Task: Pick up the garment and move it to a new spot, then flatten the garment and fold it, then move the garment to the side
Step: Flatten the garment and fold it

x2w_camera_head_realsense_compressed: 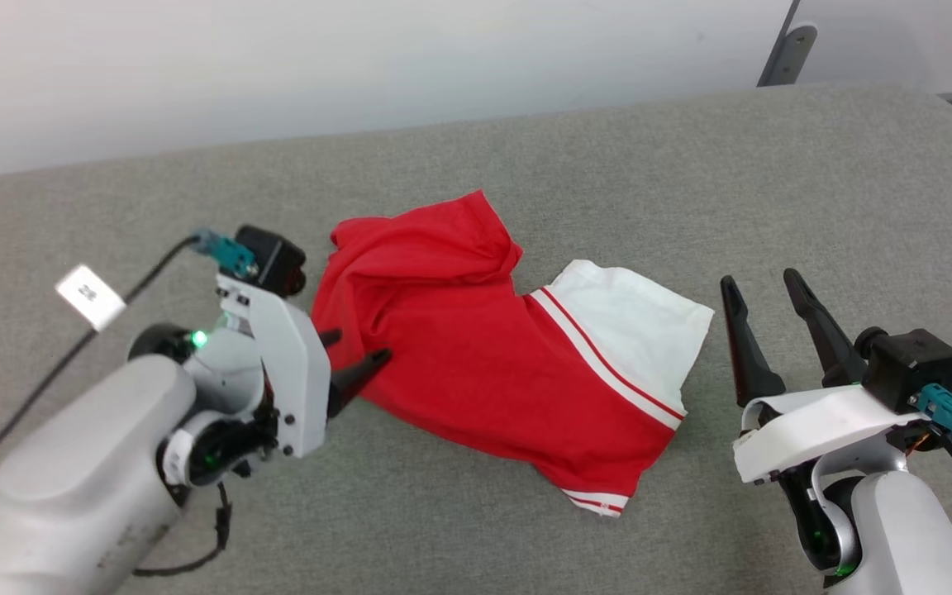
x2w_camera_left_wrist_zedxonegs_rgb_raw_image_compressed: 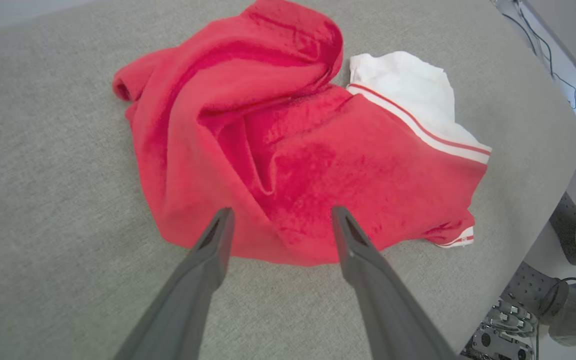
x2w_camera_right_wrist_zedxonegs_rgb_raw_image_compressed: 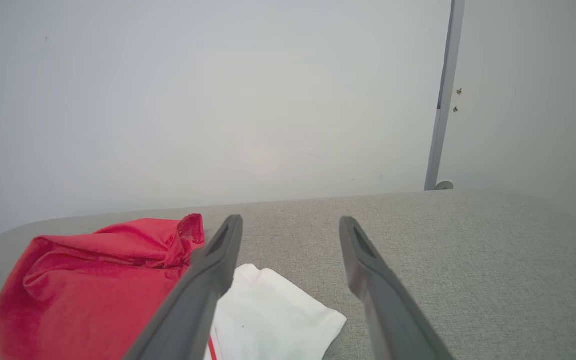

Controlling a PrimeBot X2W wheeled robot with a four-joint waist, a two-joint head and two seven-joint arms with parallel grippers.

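On table [x2w_camera_head_realsense_compressed: 608, 140], crumpled garment [x2w_camera_head_realsense_compressed: 459, 364] between left claw [x2w_camera_head_realsense_compressed: 360, 345], right claw [x2w_camera_head_realsense_compressed: 759, 278], both spread empty; floor cables [x2w_camera_left_wrist_zedxonegs_rgb_raw_image_compressed: 552, 70] past edge

A white tag [x2w_camera_head_realsense_compressed: 89, 295] sits on the black cable [x2w_camera_head_realsense_compressed: 63, 368] beside the left arm in the head view. It carries a short dark print at its middle, too small and blurred to make out. No text, number or brand can be read in any view.
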